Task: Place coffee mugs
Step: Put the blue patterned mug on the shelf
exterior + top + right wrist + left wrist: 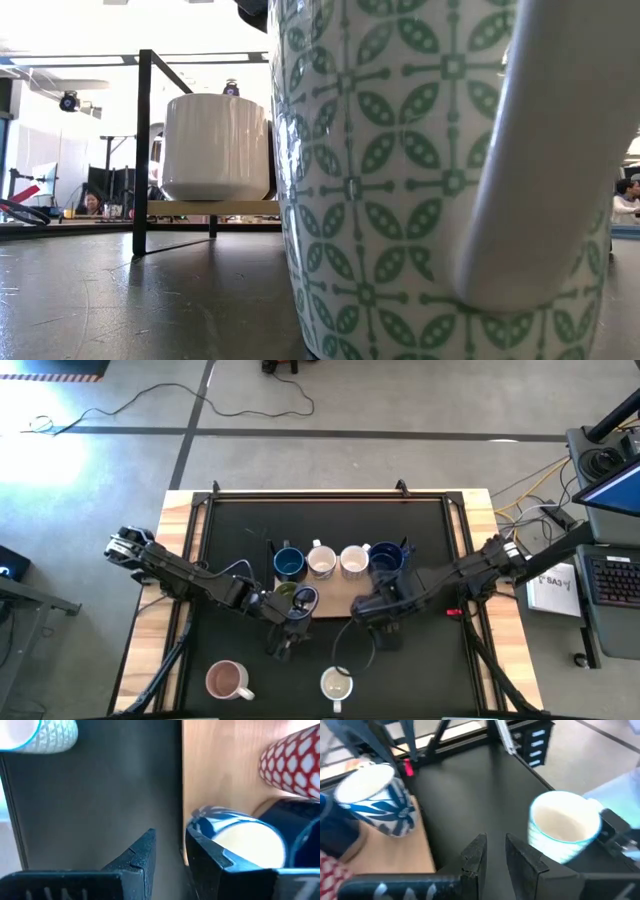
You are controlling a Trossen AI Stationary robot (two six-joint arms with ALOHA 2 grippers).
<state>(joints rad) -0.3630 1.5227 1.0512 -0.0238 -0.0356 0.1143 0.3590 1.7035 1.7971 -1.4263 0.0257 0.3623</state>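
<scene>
High view, left gripper fingers narrowly parted, empty, right gripper narrowly parted beside blue-patterned mug.

Four mugs stand upright in a row at the table's middle: a dark blue mug, two white-rimmed mugs and another blue mug. Just nearer sit an olive mug and a blue-patterned mug. A pink mug and a green-patterned white mug stand apart at the near edge.
</scene>
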